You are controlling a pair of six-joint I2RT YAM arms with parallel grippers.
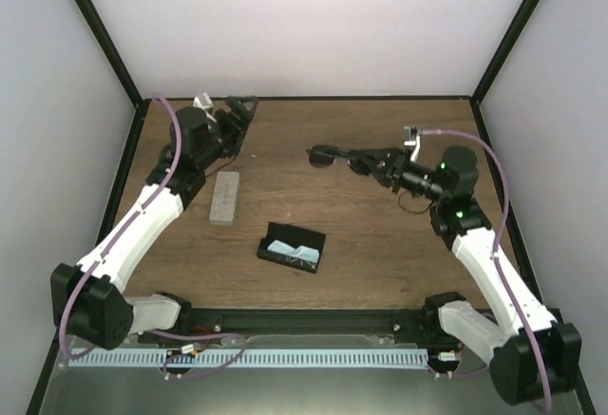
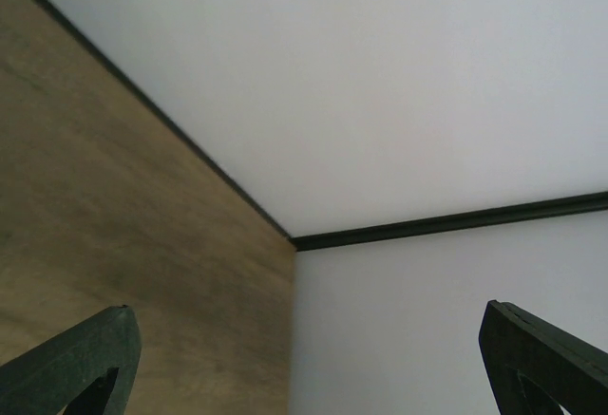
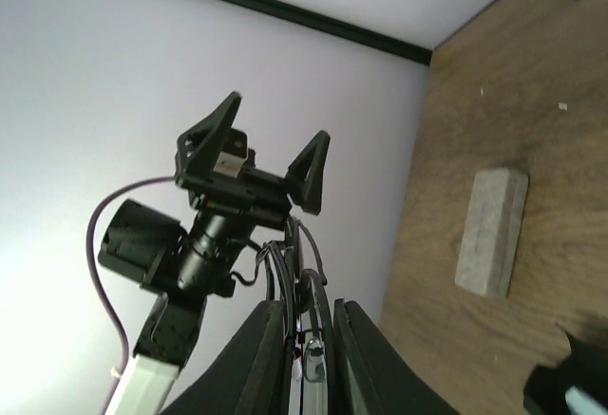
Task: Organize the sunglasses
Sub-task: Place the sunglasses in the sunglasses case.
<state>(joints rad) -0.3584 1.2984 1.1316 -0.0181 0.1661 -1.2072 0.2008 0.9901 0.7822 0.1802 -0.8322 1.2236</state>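
A folded pair of sunglasses [image 1: 325,156] with dark lenses hangs above the middle of the wooden table, and my right gripper [image 1: 358,160] is shut on it. In the right wrist view the thin wire frame and lenses of the sunglasses [image 3: 312,325] are clamped between the two fingers, and the right gripper [image 3: 309,315] points toward the left arm. My left gripper [image 1: 238,117] hovers near the back left corner. Its jaws are wide open with nothing between them, and the left gripper [image 2: 304,377] faces the wall.
A grey oblong case [image 1: 225,197] lies on the table left of centre; this grey case [image 3: 491,232] also shows in the right wrist view. An open black case [image 1: 292,247] with a light blue cloth [image 1: 285,245] inside sits nearer the front. White walls enclose the table.
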